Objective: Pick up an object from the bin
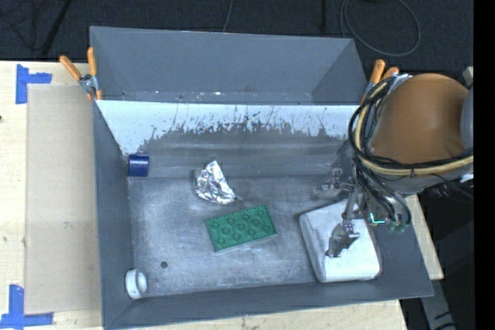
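The end effector [339,242] hangs right over the white block [358,265], which lies flat on the floor of the bin [178,267]. It looks very close to the top of the block, maybe touching it. I cannot tell if it is wide or narrow, and I cannot see the block held in it. I think the white block is the thing to pick, because it is the only thing under the end effector. The arm [418,127] reaches in from the side of the block where no other things lie, so it does not have to pass over them. The block sits in a corner, near two walls of the bin, so there is little room on those sides and the end effector could bump a wall. The other side of the block has more open floor. The green toy plate [240,228] is the nearest thing to the block, but apart from it. The ball of foil [214,183] lies past the plate. The small blue thing [138,165] and the small white cap [136,284] are farthest from the block. Going straight up looks safest to me.
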Controlling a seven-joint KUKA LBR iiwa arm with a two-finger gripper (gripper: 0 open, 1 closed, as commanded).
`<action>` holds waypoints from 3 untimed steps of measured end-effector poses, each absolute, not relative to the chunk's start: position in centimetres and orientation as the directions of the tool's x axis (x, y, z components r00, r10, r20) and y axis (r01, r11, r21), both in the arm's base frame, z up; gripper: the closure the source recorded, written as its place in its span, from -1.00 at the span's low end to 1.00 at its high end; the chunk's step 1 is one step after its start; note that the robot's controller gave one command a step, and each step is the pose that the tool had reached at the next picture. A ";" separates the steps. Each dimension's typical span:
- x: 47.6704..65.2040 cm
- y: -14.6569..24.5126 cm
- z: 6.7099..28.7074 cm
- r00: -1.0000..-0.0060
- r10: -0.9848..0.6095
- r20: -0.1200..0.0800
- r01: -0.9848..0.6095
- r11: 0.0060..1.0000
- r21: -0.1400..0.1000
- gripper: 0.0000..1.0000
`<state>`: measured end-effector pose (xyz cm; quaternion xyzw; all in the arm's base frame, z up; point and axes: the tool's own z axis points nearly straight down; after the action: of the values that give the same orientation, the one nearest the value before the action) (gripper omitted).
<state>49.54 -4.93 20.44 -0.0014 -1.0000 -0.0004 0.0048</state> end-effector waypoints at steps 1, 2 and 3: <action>54.2 -4.2 7.0 -0.999 -0.032 -0.003 -0.032 0.999 0.001 -1.00; 47.0 0.1 11.6 -0.973 -0.230 0.005 -0.230 0.973 0.002 -1.00; 50.8 5.7 12.2 -0.998 0.070 0.000 0.070 0.998 0.002 -1.00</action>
<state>50.83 5.68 12.20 -0.0350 -0.9994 -0.0011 0.0001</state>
